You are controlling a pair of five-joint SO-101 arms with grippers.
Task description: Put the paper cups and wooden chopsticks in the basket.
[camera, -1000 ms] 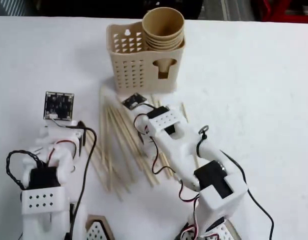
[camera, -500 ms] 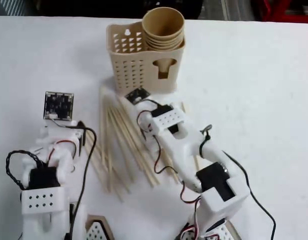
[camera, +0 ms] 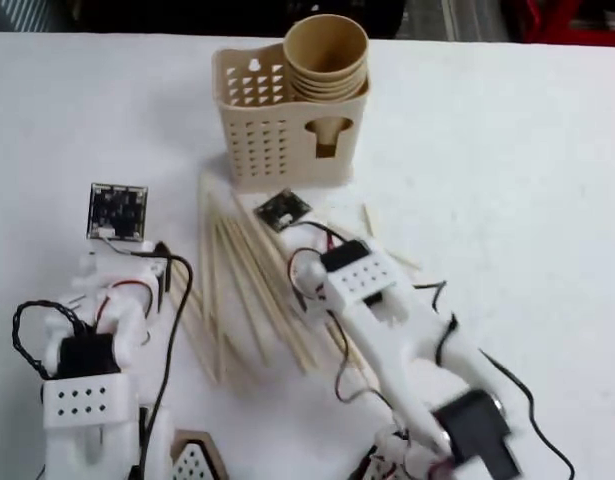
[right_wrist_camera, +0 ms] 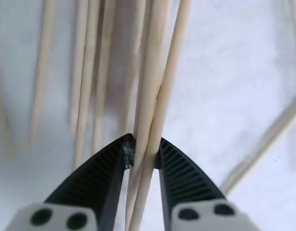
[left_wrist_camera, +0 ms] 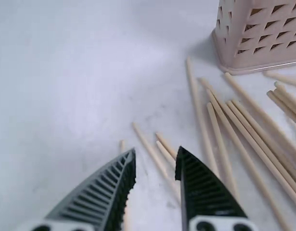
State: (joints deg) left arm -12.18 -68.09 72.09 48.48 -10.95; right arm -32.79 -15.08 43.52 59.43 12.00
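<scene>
A beige perforated basket (camera: 277, 130) stands at the back of the table with a stack of paper cups (camera: 327, 55) in its right end. Several wooden chopsticks (camera: 237, 285) lie fanned out on the table in front of it. My right gripper (right_wrist_camera: 144, 144) is shut on a small bundle of chopsticks (right_wrist_camera: 157, 96) that runs straight out between its fingers. My left gripper (left_wrist_camera: 155, 161) is open just above the table at the left edge of the spread, with nothing between its fingers. The basket's corner (left_wrist_camera: 263, 33) shows beyond it.
The right arm (camera: 387, 310) lies over the right part of the chopstick pile. The left arm (camera: 97, 330) sits at the near left, a cable looping beside it. Bare white table stretches to the right of the basket and along the far left.
The right arm has shifted to the right and back from the basket, uncovering a chopstick on its right side. The left arm has not moved.
</scene>
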